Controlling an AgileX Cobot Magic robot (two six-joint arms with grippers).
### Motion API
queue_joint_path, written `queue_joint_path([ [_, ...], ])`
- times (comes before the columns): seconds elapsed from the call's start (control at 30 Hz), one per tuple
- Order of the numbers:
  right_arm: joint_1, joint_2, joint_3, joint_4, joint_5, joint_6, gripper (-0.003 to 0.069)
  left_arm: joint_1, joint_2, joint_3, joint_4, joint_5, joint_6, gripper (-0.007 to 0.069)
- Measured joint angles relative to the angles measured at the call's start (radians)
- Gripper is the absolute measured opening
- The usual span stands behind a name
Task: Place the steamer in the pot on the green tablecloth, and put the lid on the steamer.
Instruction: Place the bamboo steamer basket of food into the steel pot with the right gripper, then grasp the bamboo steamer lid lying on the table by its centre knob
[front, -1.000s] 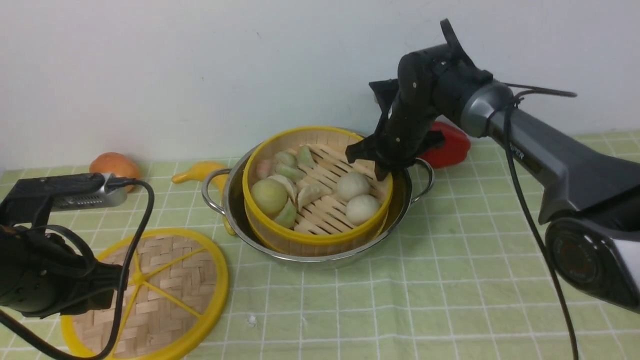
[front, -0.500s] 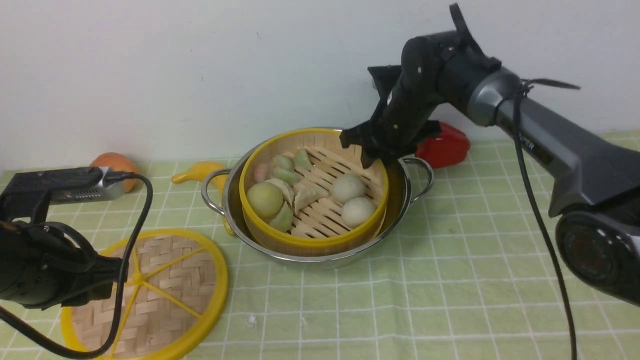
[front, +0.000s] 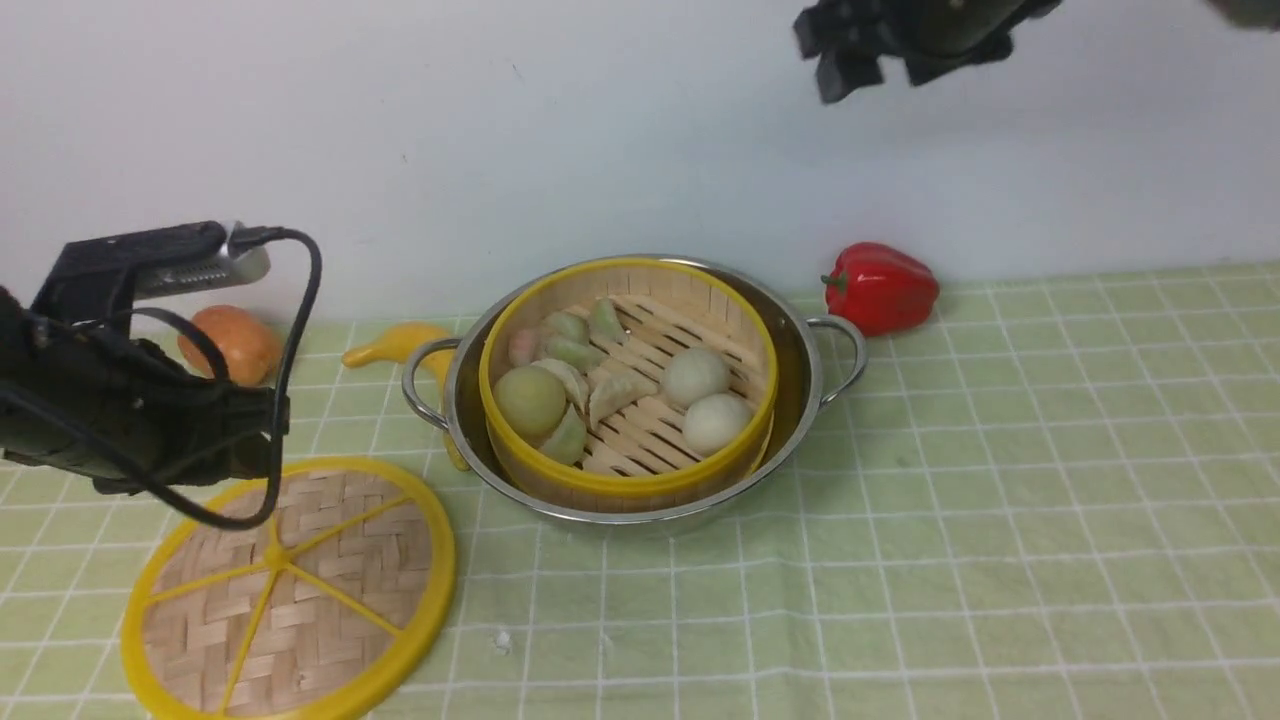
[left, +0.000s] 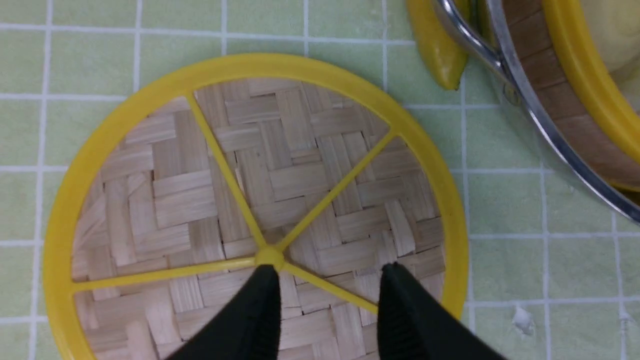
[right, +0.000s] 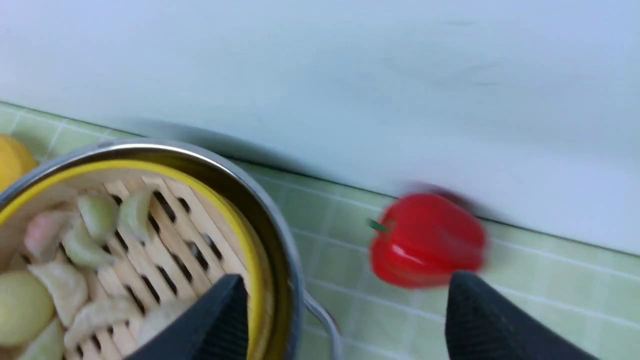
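The steamer (front: 628, 385), a bamboo basket with yellow rims holding toy buns and dumplings, sits inside the steel pot (front: 800, 375) on the green tablecloth (front: 950, 500). The woven lid (front: 300, 590) lies flat on the cloth to the pot's front left. My left gripper (left: 330, 280) is open and empty, hovering over the lid (left: 280, 185) near its hub. In the front view the left gripper (front: 240, 440) is above the lid's far edge. My right gripper (right: 345, 300) is open and empty. It hangs high above the pot's right side (front: 865, 55), with the steamer (right: 150, 240) below it.
A red pepper (front: 880, 288) lies behind the pot to its right, near the wall. A yellow banana-shaped toy (front: 400, 342) and an orange fruit (front: 235, 342) lie behind and left of the pot. A small white speck (front: 502, 640) is on the cloth beside the lid.
My right gripper has let go of the steamer's far rim and risen high to the frame's top. The steamer settled level in the pot. My left arm lifted, uncovering more of the lid.
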Motion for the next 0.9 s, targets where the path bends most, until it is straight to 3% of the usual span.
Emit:
queue_joint_path([
  [0.3, -0.059, -0.493, 0.440, -0.047, 0.001, -0.033, 0.0445, 0.000, 0.221, -0.031, 0.021, 0.023, -0.004, 0.0272],
  [0.57, -0.063, -0.784, 0.629, -0.101, 0.005, -0.035, 0.0421, 0.000, 0.306, -0.040, 0.036, 0.014, -0.012, 0.0268],
  [0.67, -0.063, -0.851, 0.657, -0.101, 0.006, -0.035, 0.0420, 0.001, 0.312, -0.045, 0.040, 0.015, -0.022, 0.0233],
  [0.8, -0.063, -0.913, 0.663, -0.117, 0.006, -0.035, 0.0420, 0.002, 0.312, -0.046, 0.046, 0.017, -0.032, 0.0120],
  [0.9, -0.063, -0.931, 0.665, -0.142, 0.006, -0.035, 0.0420, 0.002, 0.312, -0.069, 0.063, 0.047, -0.047, 0.0117],
])
